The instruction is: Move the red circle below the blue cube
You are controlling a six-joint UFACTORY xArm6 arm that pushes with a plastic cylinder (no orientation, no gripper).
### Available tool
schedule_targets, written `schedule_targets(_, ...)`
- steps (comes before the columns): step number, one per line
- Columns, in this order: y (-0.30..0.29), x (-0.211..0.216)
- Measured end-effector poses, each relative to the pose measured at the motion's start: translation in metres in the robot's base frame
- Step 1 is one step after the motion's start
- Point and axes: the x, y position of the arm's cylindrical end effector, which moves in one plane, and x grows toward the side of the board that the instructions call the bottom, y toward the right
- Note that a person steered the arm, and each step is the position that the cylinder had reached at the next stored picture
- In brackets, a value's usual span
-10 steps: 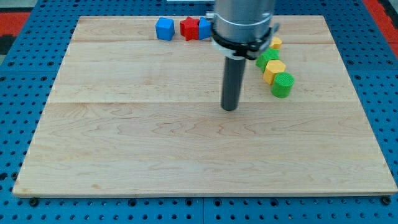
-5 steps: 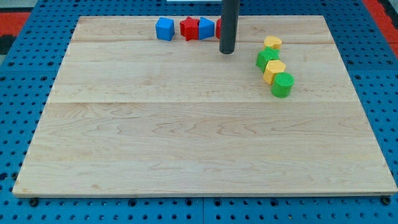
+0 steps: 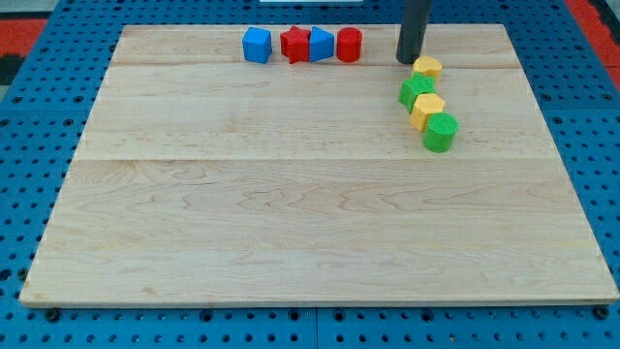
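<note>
The red circle [image 3: 350, 45] stands at the right end of a row near the view's top edge of the wooden board [image 3: 291, 213]. To its left are a blue block [image 3: 322, 44], a red star-shaped block [image 3: 294, 44] and the blue cube [image 3: 257, 45], a little apart at the row's left end. My tip [image 3: 410, 60] is on the board to the right of the red circle, apart from it, just above and to the left of a yellow block [image 3: 426, 67].
A diagonal chain lies at the upper right: the yellow block, a green block [image 3: 418, 90], a second yellow block [image 3: 427, 109] and a green cylinder [image 3: 441, 132]. Blue pegboard [image 3: 29, 145] surrounds the board.
My tip moved from the board's middle up to the top row, then right. It now stands past the red circle, near the yellow block. The blocks have not visibly moved.
</note>
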Motion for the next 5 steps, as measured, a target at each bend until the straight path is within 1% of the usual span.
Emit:
schedule_targets(1, -0.001, -0.037)
schedule_targets(2, -0.027, -0.048)
schedule_targets(3, -0.070, -0.033)
schedule_targets(4, -0.081, 0.008)
schedule_targets(5, -0.081, 0.037)
